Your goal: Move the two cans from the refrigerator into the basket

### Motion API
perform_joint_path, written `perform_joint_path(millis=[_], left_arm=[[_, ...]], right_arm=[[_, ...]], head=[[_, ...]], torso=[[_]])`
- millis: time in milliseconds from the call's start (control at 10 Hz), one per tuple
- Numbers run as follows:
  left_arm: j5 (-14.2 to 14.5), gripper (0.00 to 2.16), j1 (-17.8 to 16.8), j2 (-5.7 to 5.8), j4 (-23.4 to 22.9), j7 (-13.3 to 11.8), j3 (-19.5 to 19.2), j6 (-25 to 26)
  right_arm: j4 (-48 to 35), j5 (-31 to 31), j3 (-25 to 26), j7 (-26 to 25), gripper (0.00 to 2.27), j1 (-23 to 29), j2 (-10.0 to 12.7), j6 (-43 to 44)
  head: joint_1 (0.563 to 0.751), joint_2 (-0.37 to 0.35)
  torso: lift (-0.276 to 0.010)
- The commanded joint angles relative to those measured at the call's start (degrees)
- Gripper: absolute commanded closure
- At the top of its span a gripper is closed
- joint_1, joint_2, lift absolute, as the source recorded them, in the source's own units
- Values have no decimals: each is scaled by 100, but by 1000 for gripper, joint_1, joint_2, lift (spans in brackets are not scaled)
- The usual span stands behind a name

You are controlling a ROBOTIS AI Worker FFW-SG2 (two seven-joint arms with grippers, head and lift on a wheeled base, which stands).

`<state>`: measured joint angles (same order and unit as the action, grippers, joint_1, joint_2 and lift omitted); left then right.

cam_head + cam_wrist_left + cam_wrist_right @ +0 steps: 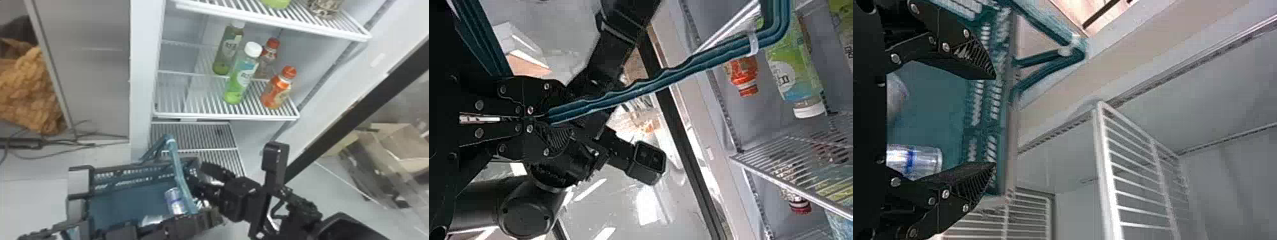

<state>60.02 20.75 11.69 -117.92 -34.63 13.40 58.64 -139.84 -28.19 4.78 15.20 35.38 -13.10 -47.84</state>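
Observation:
In the head view my left gripper holds the teal handle of the basket. The left wrist view has that gripper shut on the handle. My right gripper is at the basket's right end. In the right wrist view this gripper stands open over the basket, with nothing between its fingertips. A silver can with a blue band lies inside the basket; a second silver item, partly hidden by my left arm, appears to be the other can.
The refrigerator is open, with green and orange bottles on its middle wire shelf. A lower rack lies behind the basket. Its dark-edged door stands to the right. In the right wrist view, a shelf edge juts out ahead of the fingers.

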Motion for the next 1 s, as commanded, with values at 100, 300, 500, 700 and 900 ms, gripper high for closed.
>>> perform_joint_path(millis=[100, 300, 500, 700, 900], left_arm=[[8, 1217, 20, 0, 1, 1, -3, 0], [-4, 1217, 20, 0, 1, 1, -3, 0], [8, 1217, 20, 0, 1, 1, -3, 0], [-4, 1217, 20, 0, 1, 1, -14, 14], [-15, 1217, 20, -9, 1, 1, -14, 14]], right_arm=[[-212, 500, 1, -17, 446, 174, 27, 1044], [-395, 694, 1, -228, 446, 343, 35, 1761], [-423, 751, -10, -378, 440, 455, 35, 2366], [-409, 820, -90, -527, 437, 568, 44, 3181], [-339, 808, -158, -738, 426, 680, 44, 3870]], head=[[695, -350], [695, -350], [695, -350], [695, -350], [695, -350]], torso=[[-276], [-276], [-276], [-276], [-276]])
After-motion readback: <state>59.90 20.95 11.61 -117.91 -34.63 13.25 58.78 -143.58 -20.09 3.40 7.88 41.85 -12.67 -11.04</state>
